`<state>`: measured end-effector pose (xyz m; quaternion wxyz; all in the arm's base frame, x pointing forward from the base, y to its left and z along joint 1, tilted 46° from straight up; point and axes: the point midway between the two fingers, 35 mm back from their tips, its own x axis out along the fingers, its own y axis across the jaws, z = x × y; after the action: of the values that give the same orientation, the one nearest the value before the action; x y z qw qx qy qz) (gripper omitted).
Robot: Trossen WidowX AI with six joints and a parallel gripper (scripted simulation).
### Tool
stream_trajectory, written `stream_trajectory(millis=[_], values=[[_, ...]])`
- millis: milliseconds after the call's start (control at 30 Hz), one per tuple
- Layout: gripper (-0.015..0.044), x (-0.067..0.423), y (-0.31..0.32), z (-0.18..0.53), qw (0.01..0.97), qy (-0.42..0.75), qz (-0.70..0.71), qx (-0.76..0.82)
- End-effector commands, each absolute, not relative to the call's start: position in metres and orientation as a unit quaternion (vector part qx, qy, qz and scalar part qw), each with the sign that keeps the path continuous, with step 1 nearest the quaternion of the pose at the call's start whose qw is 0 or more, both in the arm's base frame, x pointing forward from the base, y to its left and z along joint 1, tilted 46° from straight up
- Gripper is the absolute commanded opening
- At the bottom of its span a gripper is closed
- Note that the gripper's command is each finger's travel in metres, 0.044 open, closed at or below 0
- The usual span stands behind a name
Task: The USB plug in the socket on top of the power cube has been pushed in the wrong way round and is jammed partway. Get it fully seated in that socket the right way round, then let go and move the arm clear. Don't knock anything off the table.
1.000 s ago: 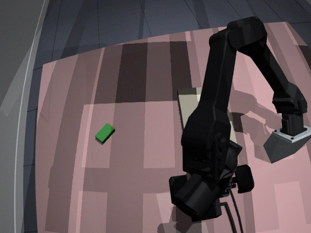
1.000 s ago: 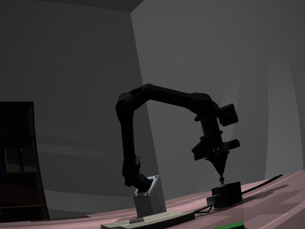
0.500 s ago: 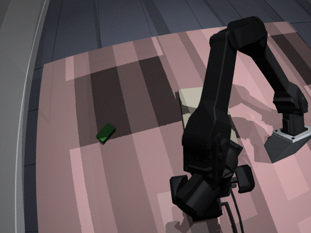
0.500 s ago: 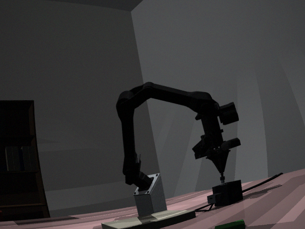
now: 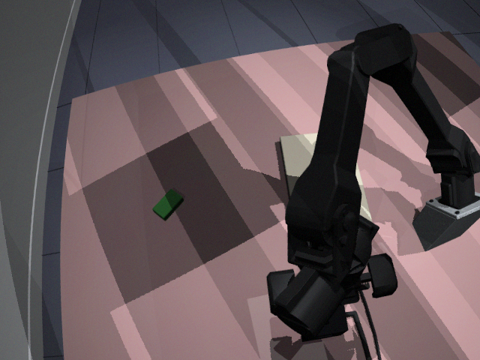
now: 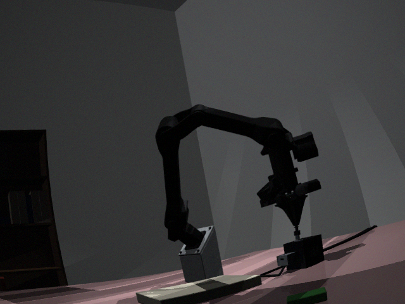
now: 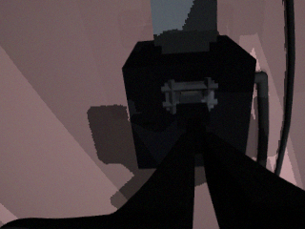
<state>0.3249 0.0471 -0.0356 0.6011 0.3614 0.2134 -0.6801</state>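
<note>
The black power cube point(image 6: 305, 251) point(image 7: 159, 90) stands on the pink table, under the wrist. My gripper point(image 6: 295, 228) point(image 7: 196, 141) points straight down over the cube's top and is shut on the small grey USB plug point(image 6: 297, 234), which stands upright between the fingertips and the cube's top. In the wrist view the grey rim of the top socket point(image 7: 190, 94) shows just beyond the fingertips, and the fingers hide the plug itself. How deep the plug sits cannot be told. In the top view the arm hides the cube and the gripper.
A grey plug point(image 6: 283, 259) point(image 7: 183, 3) sits in the cube's side, and black cables point(image 6: 350, 238) point(image 7: 289, 57) run off across the table. A green block point(image 5: 167, 204) point(image 6: 306, 295) lies to the left. A beige slab point(image 5: 298, 154) point(image 6: 196, 287) lies beside the arm's base point(image 5: 445, 220) point(image 6: 200, 255).
</note>
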Motion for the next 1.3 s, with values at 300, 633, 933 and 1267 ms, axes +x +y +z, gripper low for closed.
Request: stream_trajectory(millis=[300, 633, 933, 1267], values=[[0.0000, 0.3245, 0.0459, -0.0373, 0.600, 0.215, -0.680, 0.361], [0.0000, 0.3245, 0.0450, -0.0381, 0.600, 0.215, -0.680, 0.361], [0.0000, 0.3244, 0.0442, -0.0389, 0.601, 0.215, -0.680, 0.361], [0.0000, 0.3244, 0.0434, -0.0397, 0.601, 0.215, -0.680, 0.361]])
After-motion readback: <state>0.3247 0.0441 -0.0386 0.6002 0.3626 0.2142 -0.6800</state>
